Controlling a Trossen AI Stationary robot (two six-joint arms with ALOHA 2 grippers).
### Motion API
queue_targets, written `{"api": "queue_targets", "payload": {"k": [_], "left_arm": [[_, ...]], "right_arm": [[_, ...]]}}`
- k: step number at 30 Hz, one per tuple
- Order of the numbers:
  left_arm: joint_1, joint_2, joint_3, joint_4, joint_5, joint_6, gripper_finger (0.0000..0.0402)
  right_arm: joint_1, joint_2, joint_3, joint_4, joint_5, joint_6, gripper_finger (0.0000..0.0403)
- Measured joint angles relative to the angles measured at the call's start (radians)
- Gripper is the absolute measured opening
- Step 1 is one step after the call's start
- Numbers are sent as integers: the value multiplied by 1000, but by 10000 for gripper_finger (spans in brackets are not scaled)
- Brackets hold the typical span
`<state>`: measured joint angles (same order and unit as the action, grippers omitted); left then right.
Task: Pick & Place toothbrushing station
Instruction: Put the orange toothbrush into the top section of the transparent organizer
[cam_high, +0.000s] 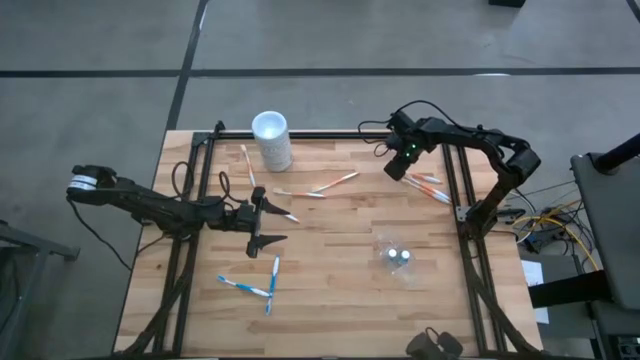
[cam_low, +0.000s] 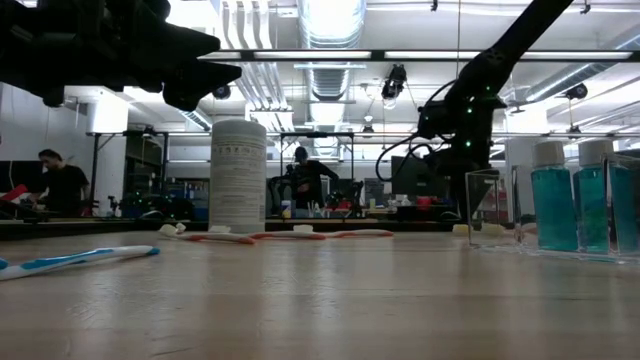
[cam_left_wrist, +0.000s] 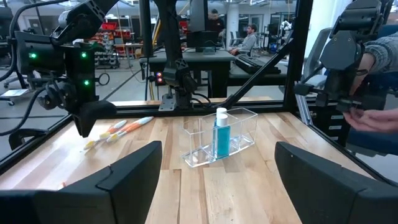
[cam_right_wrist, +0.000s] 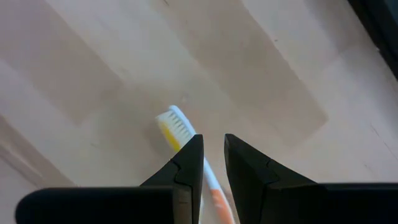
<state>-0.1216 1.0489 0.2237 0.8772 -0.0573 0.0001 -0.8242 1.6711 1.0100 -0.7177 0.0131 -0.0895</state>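
Toothbrushes, orange-and-white (cam_high: 330, 186) and blue-and-white (cam_high: 246, 287), scatter the wooden surface (cam_high: 330, 290); left end effector (cam_high: 262, 222) spread, right end effector (cam_right_wrist: 211, 163) nearly closed above an orange-and-white toothbrush (cam_right_wrist: 186, 146).

White cup (cam_high: 272, 139) stands at back of surface (cam_high: 340, 300), left of centre. Clear holder (cam_high: 399, 259) sits right-front. Two toothbrushes (cam_high: 255, 285) lie front-left; more toothbrushes (cam_high: 318, 188) mid-back & by right edge. Left tool (cam_high: 268, 222) over mid-left; right tool (cam_high: 397, 166) over back-right.

A robotics lab: exposed ceiling ducts (cam_low: 330, 70), equipment benches (cam_left_wrist: 211, 59), people at workstations (cam_low: 62, 185)
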Motion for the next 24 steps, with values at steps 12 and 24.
{"api": "queue_targets", "payload": {"k": [12,24], "left_arm": [[0,0,0,0,0,0,319],[0,0,0,0,0,0,319]], "right_arm": [[2,0,0,28,-24,13,63],[2,0,0,29,-69,71,63]]}}
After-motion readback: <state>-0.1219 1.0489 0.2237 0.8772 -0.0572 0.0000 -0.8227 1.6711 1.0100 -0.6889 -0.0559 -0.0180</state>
